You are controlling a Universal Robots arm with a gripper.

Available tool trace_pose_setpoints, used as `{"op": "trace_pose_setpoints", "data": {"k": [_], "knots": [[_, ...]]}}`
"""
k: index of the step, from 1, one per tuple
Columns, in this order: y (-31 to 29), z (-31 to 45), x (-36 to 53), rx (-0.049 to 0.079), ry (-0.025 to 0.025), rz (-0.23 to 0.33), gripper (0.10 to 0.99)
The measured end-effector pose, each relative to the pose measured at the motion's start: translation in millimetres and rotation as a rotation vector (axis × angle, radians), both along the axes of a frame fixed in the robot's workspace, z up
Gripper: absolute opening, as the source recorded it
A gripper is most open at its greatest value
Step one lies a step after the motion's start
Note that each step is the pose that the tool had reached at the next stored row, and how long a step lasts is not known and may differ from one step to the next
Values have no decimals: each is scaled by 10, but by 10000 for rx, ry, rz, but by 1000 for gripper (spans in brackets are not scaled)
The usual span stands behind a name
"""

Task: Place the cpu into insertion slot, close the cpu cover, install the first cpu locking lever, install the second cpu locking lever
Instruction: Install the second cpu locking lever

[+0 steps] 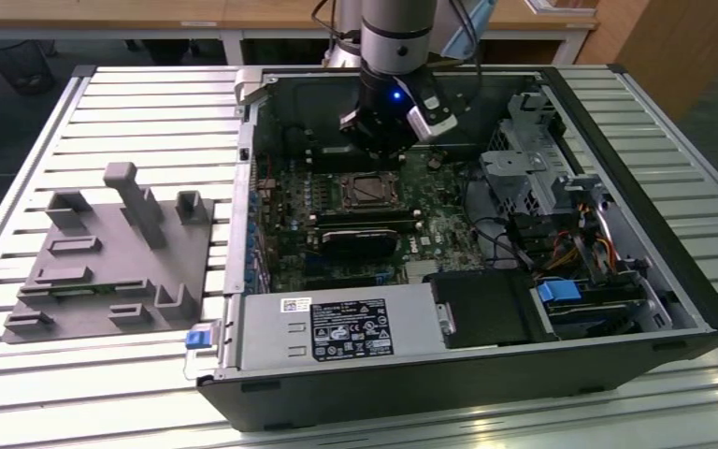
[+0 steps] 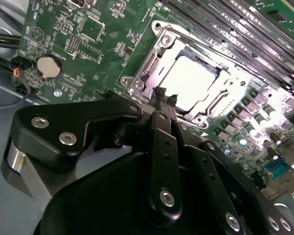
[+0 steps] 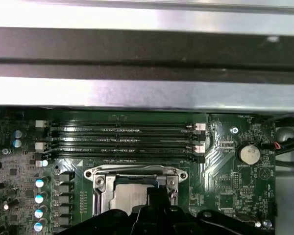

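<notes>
Cpu (image 2: pixel 192 83) flat in insertion slot (image 2: pixel 137 81), cover (image 2: pixel 224 78) down around it, gripper (image 2: pixel 165 97) fingertips pressed together just above.

The robot arm (image 1: pixel 396 37) descends from the exterior view's top centre, its black gripper (image 2: pixel 165 98) pointing straight down, fingertips pressed together.

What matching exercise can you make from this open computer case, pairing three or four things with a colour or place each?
Things:
1. flat silver-grey square cpu
2. round silver coin battery
3. grey plastic fixture block
4. black gripper

Descriptions:
A. on the slatted table outside the case
B. inside the metal-framed insertion slot
C. just above the slot's edge
D. on the green board, beside the slot

Pairs: 1-B, 2-D, 3-A, 4-C
</notes>
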State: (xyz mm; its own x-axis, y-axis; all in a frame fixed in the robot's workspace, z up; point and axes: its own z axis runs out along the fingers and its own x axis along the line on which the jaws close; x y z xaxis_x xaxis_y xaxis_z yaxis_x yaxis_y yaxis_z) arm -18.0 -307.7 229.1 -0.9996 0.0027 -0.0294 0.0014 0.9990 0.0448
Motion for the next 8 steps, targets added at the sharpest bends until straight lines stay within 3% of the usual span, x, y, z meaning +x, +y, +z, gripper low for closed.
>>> {"op": "trace_pose_setpoints", "data": {"k": [3,8], "knots": [[-9,49,0,-1,2,2,106],[-79,54,0,4,2,2,106]]}}
